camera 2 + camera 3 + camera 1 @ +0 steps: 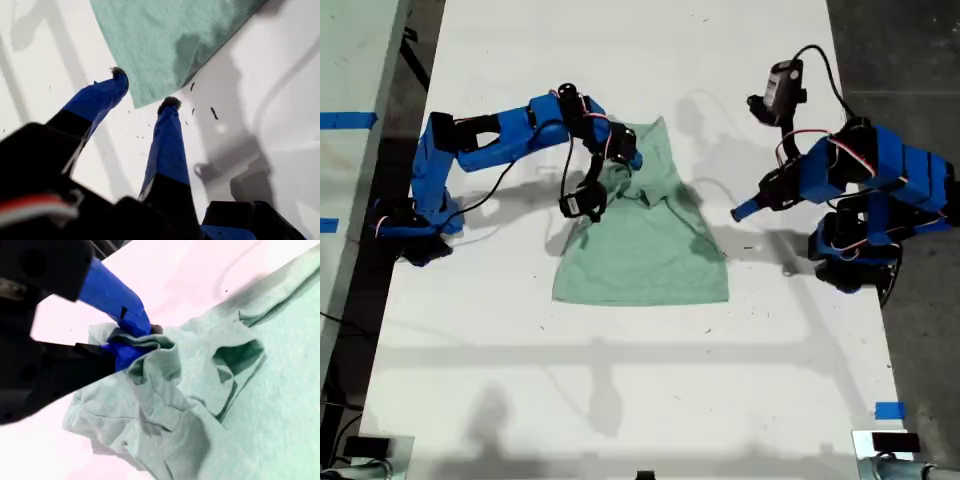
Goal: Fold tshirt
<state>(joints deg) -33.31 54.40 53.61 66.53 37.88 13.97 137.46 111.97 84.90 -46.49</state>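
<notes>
My second gripper (132, 342) is pinched tight on a bunch of the tshirt (645, 240). In its own wrist view the two blue fingers squeeze a fold of the pale green cloth, and more cloth hangs from them in wrinkles. In the exterior view this is the arm on that view's left, reaching over the top part of the shirt.

The tshirt lies on the white table (620, 400), near the middle. Its wide bottom edge is flat and points toward the exterior view's bottom. The top part is crumpled and lifted up where my second gripper holds it. So the long way of the shirt runs from the held bunch down to that flat hem.

My first gripper (145, 92) has its fingers spread apart and holds nothing. It hovers just off one corner of the shirt — the cloth lies straight ahead of the fingertips, close but not between them. In the exterior view this arm sits at that view's right, a little away from the shirt's side.

I think the next move depends on this — the held bunch has to be let go near where it is. My second gripper is the one already on the cloth, so it is the one to do that
</notes>
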